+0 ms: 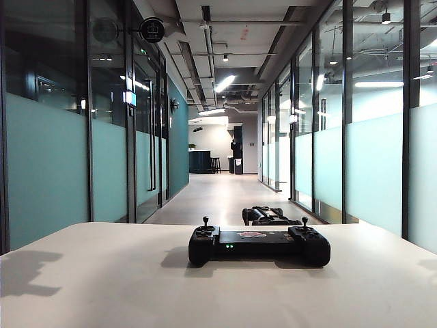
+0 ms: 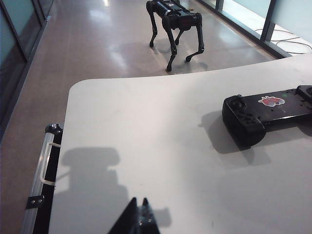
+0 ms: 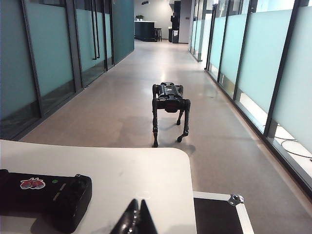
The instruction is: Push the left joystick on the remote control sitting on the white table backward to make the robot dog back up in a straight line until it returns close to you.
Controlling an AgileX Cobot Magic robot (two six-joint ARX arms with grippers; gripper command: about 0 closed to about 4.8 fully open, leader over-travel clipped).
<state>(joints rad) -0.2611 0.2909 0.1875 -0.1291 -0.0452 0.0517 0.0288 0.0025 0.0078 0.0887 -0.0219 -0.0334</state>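
Pictured on the white table (image 1: 102, 287): one remote control (image 1: 259, 244), its long side facing the exterior camera, two thin sticks standing up from its bulging ends. Left joystick (image 1: 205, 221) upright on the controller's left end, untouched; matching right stick (image 1: 304, 221) on the opposite end.

Left gripper (image 2: 138, 214) high over the tabletop, well short of the remote control and off beyond its left end, fingertips drawn together to a point with no gap showing and nothing between them. Dark shadow of that arm cast on the white surface just beside the tips. Right gripper (image 3: 136, 217) likewise high near the table's edge, beyond the controller's right end and apart from it, tips pressed together, holding nothing. Neither arm visible in the exterior view.

One robot dog (image 3: 169, 105) standing on all four legs on the corridor floor beyond the far edge of the table, past the remote control; in the exterior view only its back (image 1: 270, 216) showing above the controller. Pinkish logo sticker (image 2: 271, 101) and small green lights (image 1: 228, 246) visible on the controller body.
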